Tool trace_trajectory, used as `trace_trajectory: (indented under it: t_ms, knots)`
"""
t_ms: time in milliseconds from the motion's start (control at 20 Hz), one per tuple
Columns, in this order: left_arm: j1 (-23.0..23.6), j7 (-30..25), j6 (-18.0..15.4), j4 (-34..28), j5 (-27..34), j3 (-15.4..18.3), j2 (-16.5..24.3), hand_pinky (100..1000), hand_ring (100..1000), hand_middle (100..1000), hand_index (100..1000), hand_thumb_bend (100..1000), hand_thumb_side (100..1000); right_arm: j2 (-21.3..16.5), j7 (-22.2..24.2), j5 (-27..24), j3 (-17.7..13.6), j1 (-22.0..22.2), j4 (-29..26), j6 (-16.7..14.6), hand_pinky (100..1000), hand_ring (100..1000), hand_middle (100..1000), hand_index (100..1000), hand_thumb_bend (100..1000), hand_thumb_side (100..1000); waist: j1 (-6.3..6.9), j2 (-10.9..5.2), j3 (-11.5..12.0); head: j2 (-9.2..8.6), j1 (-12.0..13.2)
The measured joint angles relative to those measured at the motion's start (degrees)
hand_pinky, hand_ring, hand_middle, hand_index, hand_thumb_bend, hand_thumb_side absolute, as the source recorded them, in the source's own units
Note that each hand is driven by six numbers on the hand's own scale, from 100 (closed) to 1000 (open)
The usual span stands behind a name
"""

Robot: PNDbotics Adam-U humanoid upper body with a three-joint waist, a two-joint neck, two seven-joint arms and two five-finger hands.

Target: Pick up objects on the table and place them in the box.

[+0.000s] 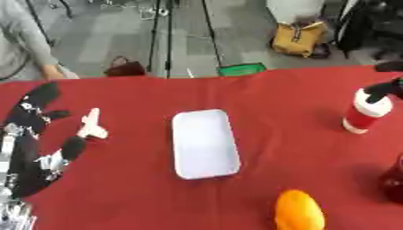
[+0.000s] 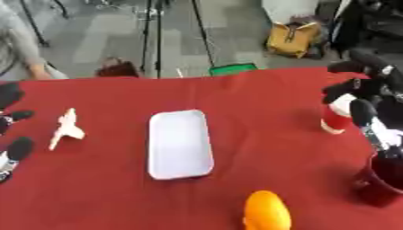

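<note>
On the red tablecloth point(image 1: 275, 99) the count runs like this: one white rectangular tray point(image 1: 205, 143) at the centre; one small white object point(image 1: 91, 126) at nine o'clock from it, its kind not clear; one red cup with a white lid point(image 1: 367, 113) at about two o'clock; one orange object point(image 1: 299, 210) at five o'clock, near the front edge; one dark red container point(image 2: 383, 177) at about four o'clock, at the right border. Two robot hands show, the left hand point(image 1: 35, 148) at nine o'clock and the right hand point(image 2: 370, 96) at two o'clock.
</note>
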Motion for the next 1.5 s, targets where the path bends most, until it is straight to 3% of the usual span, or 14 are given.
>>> trace_trajectory:
  t_ms: [450,900,1200,1500]
  knots:
    - [-1.7,-0.9,2.9,2.4,-5.6,0.2,5.4,738,874,840,845,998,575,0.0,-0.1,0.0,0.0,0.0,0.0,0.1,748,609,815,975,159,454,0.18,-0.11,-0.3,-0.03,-0.1]
    - [-11.5,-8.0,12.0,17.7,-28.2,0.4,16.6,669,792,774,811,1000,570,0.0,0.0,0.0,0.0,0.3,0.0,0.1,748,608,815,975,154,456,0.37,-0.77,-1.3,-0.03,-0.3]
    - [-16.3,-6.8,14.6,26.9,-34.5,-1.2,17.5,635,758,726,763,1000,566,0.0,0.1,0.0,0.0,0.4,0.0,0.0,749,608,815,975,154,460,0.38,-0.97,-2.3,-0.03,-0.2]
    - [-16.6,-10.4,15.3,29.5,-39.7,-2.7,17.4,617,734,682,737,1000,578,0.0,0.2,0.0,0.0,0.4,0.0,0.0,748,608,815,975,154,458,0.45,-0.97,-2.3,-0.04,-0.2]
